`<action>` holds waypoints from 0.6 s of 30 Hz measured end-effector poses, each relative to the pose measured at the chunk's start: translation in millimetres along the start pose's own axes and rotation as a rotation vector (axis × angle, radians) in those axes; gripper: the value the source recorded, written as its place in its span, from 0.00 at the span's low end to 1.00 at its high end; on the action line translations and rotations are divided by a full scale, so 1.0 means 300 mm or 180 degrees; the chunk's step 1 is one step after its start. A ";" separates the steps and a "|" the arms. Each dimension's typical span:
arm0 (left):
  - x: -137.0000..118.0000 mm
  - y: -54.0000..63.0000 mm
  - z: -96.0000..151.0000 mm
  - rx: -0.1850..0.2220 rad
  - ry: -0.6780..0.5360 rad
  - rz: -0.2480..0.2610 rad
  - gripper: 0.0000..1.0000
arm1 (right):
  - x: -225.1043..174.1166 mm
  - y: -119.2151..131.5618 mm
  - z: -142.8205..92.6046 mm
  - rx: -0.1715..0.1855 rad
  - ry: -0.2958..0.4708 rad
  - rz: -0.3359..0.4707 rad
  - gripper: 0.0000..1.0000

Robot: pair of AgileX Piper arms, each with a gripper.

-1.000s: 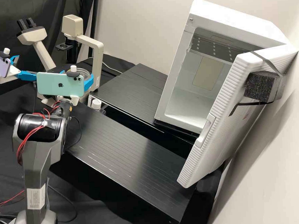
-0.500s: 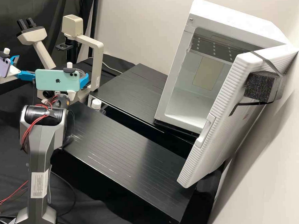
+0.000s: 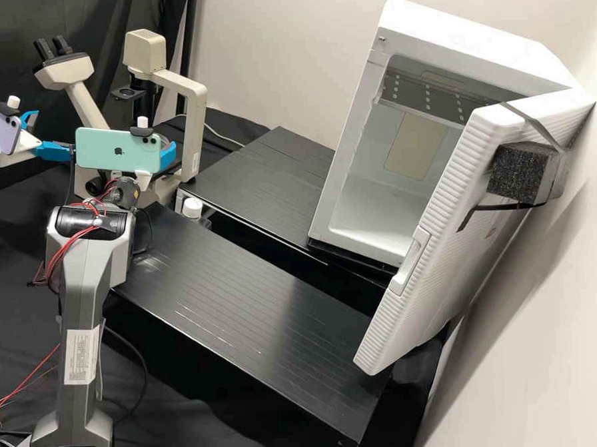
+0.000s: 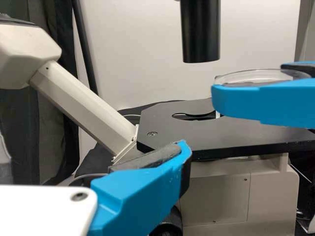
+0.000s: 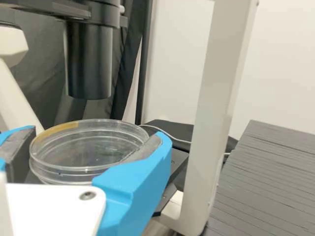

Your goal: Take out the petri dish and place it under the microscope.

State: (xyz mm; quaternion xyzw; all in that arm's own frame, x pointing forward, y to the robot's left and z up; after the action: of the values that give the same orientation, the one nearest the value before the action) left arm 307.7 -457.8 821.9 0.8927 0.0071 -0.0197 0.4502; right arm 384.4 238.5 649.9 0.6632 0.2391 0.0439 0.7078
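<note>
Currently, the petri dish (image 5: 88, 147) sits between the two fingers of the right end effector (image 3: 168, 154), which pinches it by its sides near the microscope (image 3: 196, 132), lower than the microscope's black tube (image 5: 88, 64). The left end effector (image 3: 55, 133) is spread near the microscope.

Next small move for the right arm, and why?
I'd probably ease the right gripper sideways toward the black tube, keeping its height. It holds the petri dish between its fingers. The left wrist view shows the dish above the level of the stage, but off to one side of the tube and the stage's opening.
</note>
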 end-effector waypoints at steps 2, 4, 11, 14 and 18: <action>0.000 0.000 0.000 0.0000 0.0000 0.0000 1.00 | 0.016 0.002 -0.005 -0.0050 0.0008 0.0005 0.00; 0.000 0.000 0.000 0.0000 0.0000 0.0000 1.00 | 0.031 0.000 -0.009 -0.0091 -0.0002 0.0012 0.00; 0.000 0.000 0.000 0.0000 0.0000 0.0000 1.00 | 0.086 -0.044 -0.033 -0.0216 -0.0018 -0.0061 0.00; 0.000 0.000 0.000 0.0000 0.0000 0.0000 1.00 | 0.101 -0.067 -0.028 -0.0209 -0.0074 -0.0109 0.00; 0.000 0.000 0.000 0.0000 0.0000 0.0000 1.00 | 0.118 -0.102 -0.005 -0.0234 -0.0137 -0.0157 0.00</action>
State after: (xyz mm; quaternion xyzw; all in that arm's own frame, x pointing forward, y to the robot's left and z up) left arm 307.7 -457.8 821.9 0.8927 0.0071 -0.0197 0.4502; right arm 407.3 249.9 610.6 0.6314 0.2383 0.0209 0.7376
